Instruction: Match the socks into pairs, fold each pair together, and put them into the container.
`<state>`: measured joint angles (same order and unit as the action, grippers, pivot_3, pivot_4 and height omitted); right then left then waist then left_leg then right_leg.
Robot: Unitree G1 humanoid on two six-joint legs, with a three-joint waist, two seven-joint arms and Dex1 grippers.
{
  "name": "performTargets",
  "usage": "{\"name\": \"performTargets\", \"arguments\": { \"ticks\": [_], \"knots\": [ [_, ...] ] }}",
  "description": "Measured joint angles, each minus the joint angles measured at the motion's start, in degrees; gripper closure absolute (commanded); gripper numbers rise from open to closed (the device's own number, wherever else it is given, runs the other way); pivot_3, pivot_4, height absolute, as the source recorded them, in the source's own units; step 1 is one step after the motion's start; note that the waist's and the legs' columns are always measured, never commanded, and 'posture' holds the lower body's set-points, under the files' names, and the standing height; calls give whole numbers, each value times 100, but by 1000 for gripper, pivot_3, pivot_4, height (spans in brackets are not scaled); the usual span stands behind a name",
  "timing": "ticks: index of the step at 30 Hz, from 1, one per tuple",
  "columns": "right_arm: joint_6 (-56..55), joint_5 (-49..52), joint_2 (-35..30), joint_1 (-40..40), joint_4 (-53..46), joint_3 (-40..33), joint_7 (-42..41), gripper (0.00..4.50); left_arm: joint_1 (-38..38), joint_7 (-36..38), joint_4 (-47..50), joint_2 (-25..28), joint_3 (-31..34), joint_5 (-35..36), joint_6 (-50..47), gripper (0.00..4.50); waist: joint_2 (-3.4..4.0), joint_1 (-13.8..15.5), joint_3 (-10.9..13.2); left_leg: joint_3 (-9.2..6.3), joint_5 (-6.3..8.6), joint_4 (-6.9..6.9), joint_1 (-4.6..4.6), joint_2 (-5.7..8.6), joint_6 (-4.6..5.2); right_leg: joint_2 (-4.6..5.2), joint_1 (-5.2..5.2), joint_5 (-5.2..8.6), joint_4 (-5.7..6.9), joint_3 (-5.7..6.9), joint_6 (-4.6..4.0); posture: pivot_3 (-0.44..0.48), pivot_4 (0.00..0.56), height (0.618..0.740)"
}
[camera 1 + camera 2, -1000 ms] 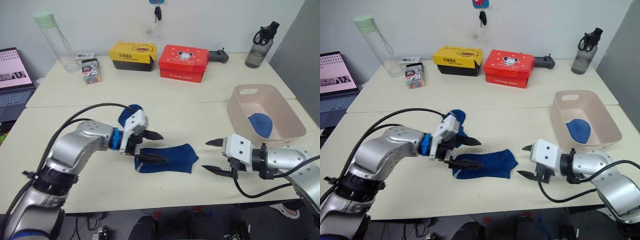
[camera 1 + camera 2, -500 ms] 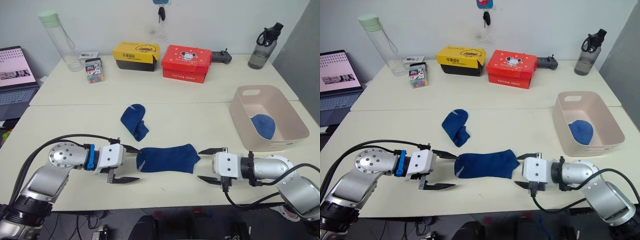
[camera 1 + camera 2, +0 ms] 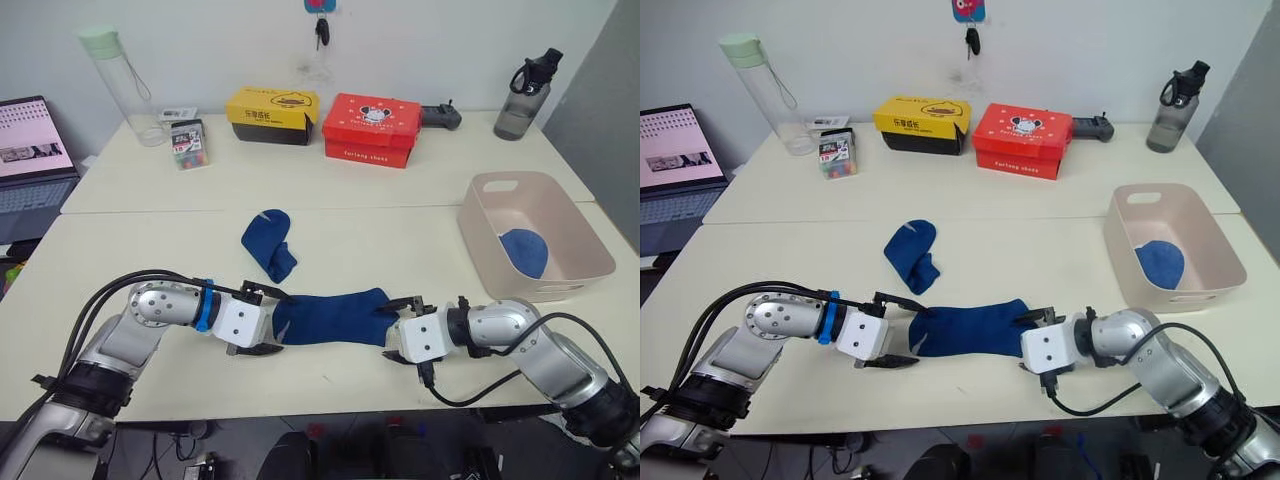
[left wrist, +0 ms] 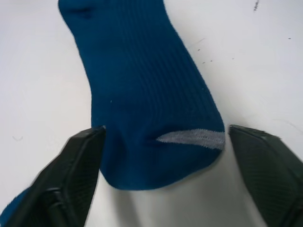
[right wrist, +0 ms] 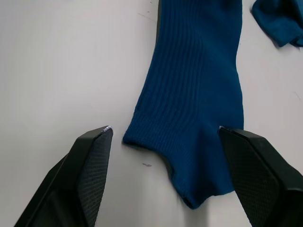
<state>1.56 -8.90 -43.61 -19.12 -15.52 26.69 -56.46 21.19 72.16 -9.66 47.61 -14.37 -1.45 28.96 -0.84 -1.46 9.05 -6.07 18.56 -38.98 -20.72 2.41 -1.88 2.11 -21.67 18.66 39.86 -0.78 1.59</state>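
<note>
A blue sock (image 3: 333, 316) is lying flat on the desk (image 3: 400, 240) — the left gripper (image 3: 268, 322) and right gripper (image 3: 397, 330) are straddling its opposite ends, both spread wide, gripping nothing.

Office: laptop (image 3: 30, 165), pale desks (image 3: 300, 175)
</note>
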Motion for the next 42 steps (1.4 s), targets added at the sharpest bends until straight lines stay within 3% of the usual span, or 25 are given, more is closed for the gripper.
{"name": "performTargets", "arguments": {
  "ticks": [8, 11, 15, 20, 24, 28, 31, 34, 38, 42],
  "knots": [
    [293, 165, 117, 70, 75, -18, -268, 4320, -3, 4, 18, -69, -133, -4, -297, 3676, 3, 0, -2, -2, 0, -1, -2, 0, 0, 0, -1, 0, 2, 0, 0, 0, 150, 740],
    [472, 236, 166, 86, 68, -77, -270, 4500, -64, 151, 78, -75, -133, 191, -668, 4445, 3, -2, -1, -3, 0, -1, -4, 0, 0, -1, -4, 0, 2, 0, 0, 0, 150, 740],
    [896, 489, 216, 187, -26, -211, -322, 4500, -77, 450, 280, -60, -133, 522, -1388, 4445, 2, -5, -1, -5, 0, -1, -9, 0, 0, -1, -8, 0, 0, 2, 0, 0, 150, 740],
    [2524, 1537, 168, 707, -1030, -859, -356, 4500, -295, 878, 1253, 351, 96, 1633, -3367, 4445, 3, -19, 5, -13, 0, 2, -19, -3, 0, -1, -16, 0, -1, 4, 0, 0, 150, 740],
    [4502, 3038, 45, 953, -2333, -1658, -303, 4500, -517, 1328, 2199, 1206, 380, 2637, -5064, 4445, 7, -26, 8, -16, 9, 7, -17, -6, 16, -3, -13, 0, -3, 6, 0, 0, 150, 740],
    [6252, 4587, 174, 875, -2999, -2381, 18, 4500, -714, 1473, 2722, 1517, 527, 3479, -6385, 4445, 7, -22, 9, -19, 13, 7, -14, -5, 24, -2, -6, 1, -6, 9, 0, 0, 150, 740],
    [7154, 5211, 484, 604, -3004, -2641, 533, 4500, -656, 1221, 2666, 1303, 523, 3764, -7115, 4445, 7, -23, 9, -19, 14, 6, -14, -3, 25, -3, -7, 1, -6, 10, 0, 0, 150, 740],
    [7621, 5105, 1002, 260, -2587, -2602, 1344, 4500, -360, 778, 2112, 733, 451, 3741, -7532, 4445, 6, -24, 9, -17, 13, 4, -12, -1, 24, -3, -8, 1, 0, 7, 0, 0, 150, 740],
    [7596, 4468, 1234, -89, -1784, -2146, 2274, 4500, 181, 264, 976, 99, 191, 3283, -7605, 4445, 6, -29, 9, -8, 1, 4, -28, 2, 2, -3, -35, 1, 3, -2, 0, 0, 150, 740],
    [7237, 4105, 1268, -405, -1270, -1779, 2465, 4500, 630, 57, 270, -274, 141, 2925, -7409, 4445, 6, -38, 9, -2, -1, 2, -43, 2, -1, -2, -55, 0, 8, -7, 0, 0, 150, 740]
  ]
}}
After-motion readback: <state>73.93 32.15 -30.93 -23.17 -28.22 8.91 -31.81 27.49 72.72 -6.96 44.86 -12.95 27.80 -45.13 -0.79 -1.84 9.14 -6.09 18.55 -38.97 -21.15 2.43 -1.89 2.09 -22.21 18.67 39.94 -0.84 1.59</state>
